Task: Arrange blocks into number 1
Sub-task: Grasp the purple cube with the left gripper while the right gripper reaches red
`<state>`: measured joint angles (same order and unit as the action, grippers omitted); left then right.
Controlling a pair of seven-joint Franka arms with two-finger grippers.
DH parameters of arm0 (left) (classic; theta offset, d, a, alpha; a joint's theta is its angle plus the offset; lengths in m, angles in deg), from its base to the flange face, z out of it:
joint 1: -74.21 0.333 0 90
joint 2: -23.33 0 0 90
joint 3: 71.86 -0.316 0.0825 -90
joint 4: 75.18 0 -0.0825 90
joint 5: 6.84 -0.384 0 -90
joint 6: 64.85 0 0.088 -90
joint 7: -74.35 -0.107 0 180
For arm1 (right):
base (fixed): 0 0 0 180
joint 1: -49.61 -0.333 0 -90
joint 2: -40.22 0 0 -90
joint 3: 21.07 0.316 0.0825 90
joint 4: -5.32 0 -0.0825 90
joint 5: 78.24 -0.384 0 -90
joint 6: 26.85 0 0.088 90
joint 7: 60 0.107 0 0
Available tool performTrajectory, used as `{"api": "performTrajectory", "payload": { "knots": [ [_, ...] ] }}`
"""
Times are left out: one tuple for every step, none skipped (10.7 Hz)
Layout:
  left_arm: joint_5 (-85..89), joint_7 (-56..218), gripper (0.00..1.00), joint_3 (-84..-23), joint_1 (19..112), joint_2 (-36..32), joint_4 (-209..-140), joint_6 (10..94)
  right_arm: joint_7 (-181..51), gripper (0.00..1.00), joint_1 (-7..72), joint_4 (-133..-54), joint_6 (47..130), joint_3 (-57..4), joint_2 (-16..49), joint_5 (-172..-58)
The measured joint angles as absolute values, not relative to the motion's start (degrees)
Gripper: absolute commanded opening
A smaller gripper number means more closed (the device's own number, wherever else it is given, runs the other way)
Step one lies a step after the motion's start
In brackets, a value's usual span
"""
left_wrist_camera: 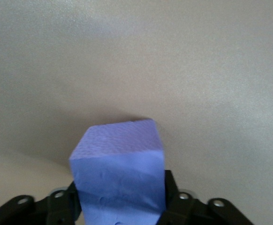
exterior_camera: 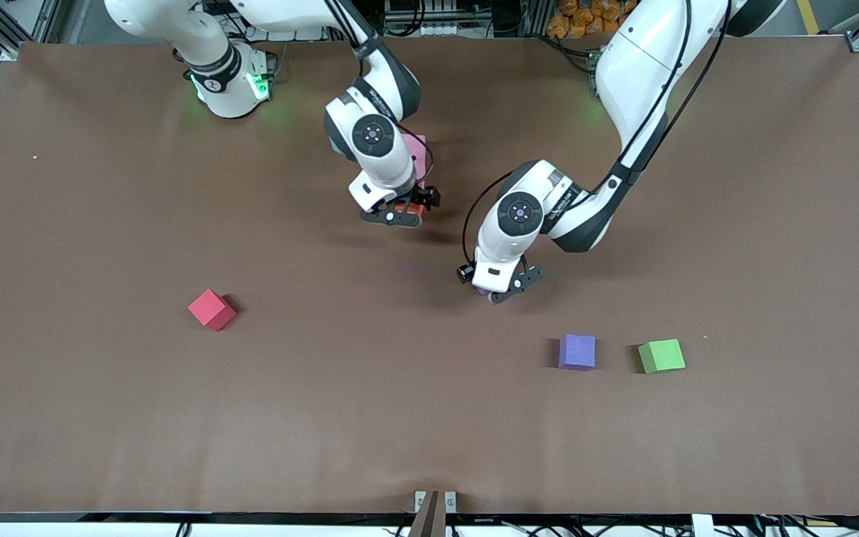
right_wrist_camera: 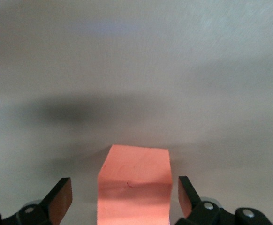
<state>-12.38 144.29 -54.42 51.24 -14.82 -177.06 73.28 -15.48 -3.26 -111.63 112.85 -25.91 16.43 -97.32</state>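
No legible txt, labels, brands, nrs or signs anywhere. Cube faces plain, counter (exterior_camera: 101,418) bare of markings. Small print on right arm's wrist link (exterior_camera: 381,97) too small/blurred to read. Both wrist views: no lettering visible.
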Motion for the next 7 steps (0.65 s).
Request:
{"api": "performTrajectory", "payload": {
  "knots": [
    [-13.6,143.0,0.0,-54.4,51.1,-14.8,-176.9,73.3,-15.9,1.0,-0.9,-111.8,110.8,-26.0,18.8,-97.3],
    [-15.0,142.1,0.0,-54.4,50.9,-14.8,-176.8,73.3,-17.5,1.0,2.1,-112.2,108.4,-26.1,21.5,-97.2],
    [-15.7,141.0,0.0,-54.4,50.7,-14.8,-176.7,73.4,-20.2,1.0,5.7,-112.5,105.8,-26.2,24.1,-97.2],
    [-16.0,139.3,0.0,-54.4,50.4,-14.8,-176.4,73.5,-23.5,1.0,10.1,-112.8,104.1,-26.3,26.3,-97.2],
    [-16.0,137.1,0.0,-54.4,49.8,-14.7,-175.9,73.6,-27.9,1.0,14.6,-112.8,103.4,-26.3,27.7,-97.2],
    [-16.1,134.8,0.0,-54.3,48.7,-14.7,-175.3,73.6,-31.9,1.0,19.2,-112.5,103.4,-26.4,28.4,-97.2],
    [-16.1,132.9,0.0,-54.3,47.4,-14.6,-174.6,73.6,-34.2,1.0,23.9,-111.6,103.4,-26.5,28.4,-97.2]
  ]
}}
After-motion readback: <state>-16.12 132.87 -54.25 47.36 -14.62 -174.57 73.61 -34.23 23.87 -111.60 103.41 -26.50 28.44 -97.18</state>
